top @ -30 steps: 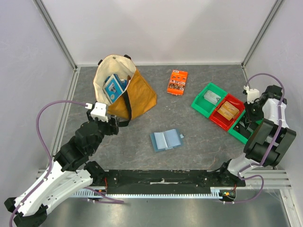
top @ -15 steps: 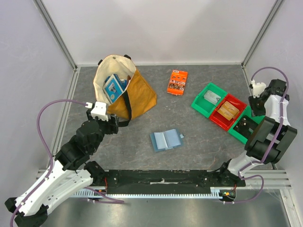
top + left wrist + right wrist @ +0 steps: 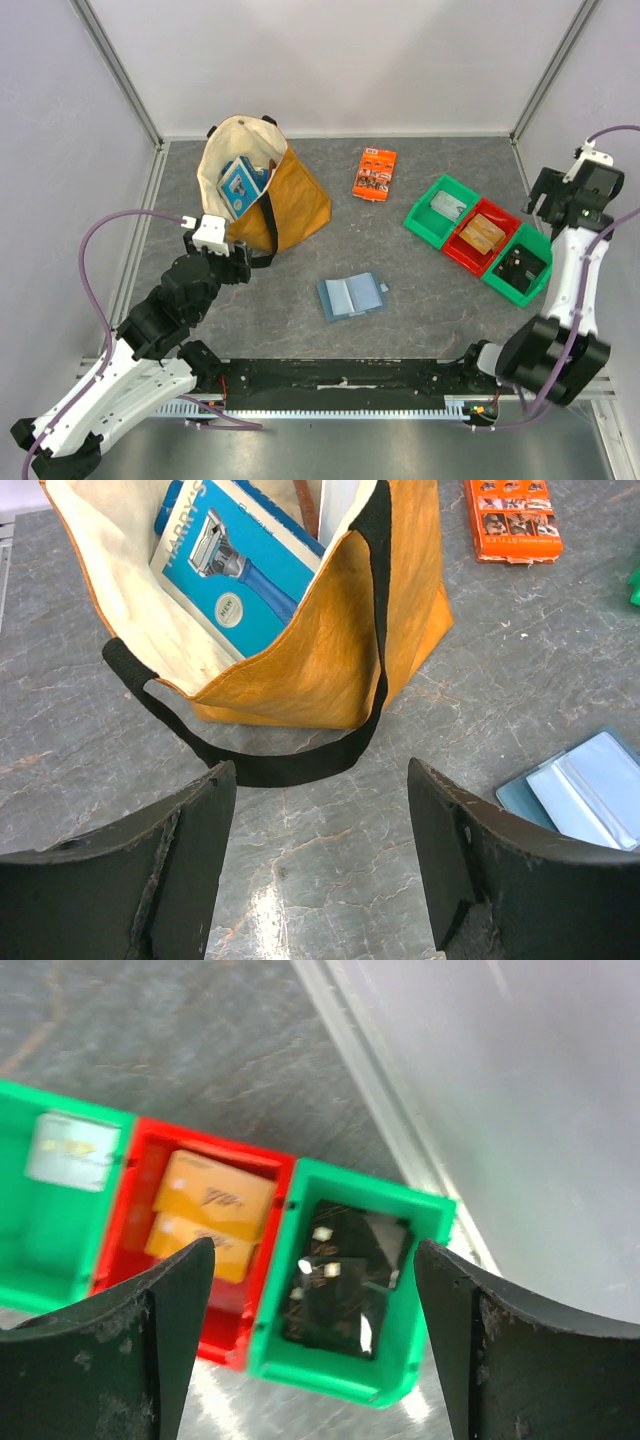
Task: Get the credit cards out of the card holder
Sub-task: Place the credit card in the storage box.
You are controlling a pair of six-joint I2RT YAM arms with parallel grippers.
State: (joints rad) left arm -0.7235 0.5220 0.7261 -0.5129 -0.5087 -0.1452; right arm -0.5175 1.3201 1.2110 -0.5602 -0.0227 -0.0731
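The light-blue card holder (image 3: 351,296) lies open and flat at the table's middle; its corner also shows in the left wrist view (image 3: 585,798). Dark credit cards (image 3: 350,1265) lie in the right green bin (image 3: 425,1210), and tan-orange cards (image 3: 205,1210) in the red bin (image 3: 140,1140). My right gripper (image 3: 556,200) hangs open high above those bins, nothing between its fingers (image 3: 312,1255). At the left my left gripper (image 3: 238,264) stands open and empty over bare table (image 3: 320,815), just in front of the bag strap.
A tan tote bag (image 3: 270,195) holding a blue-and-white box (image 3: 235,565) stands at the back left, its black strap (image 3: 290,765) on the table. An orange printed packet (image 3: 375,173) lies behind. A second green bin (image 3: 441,210) holds a pale card. The enclosure wall (image 3: 520,1090) is close on the right.
My right gripper has opened and risen up and to the right, away from the right green bin, where dark cards now lie. The left arm has not moved.
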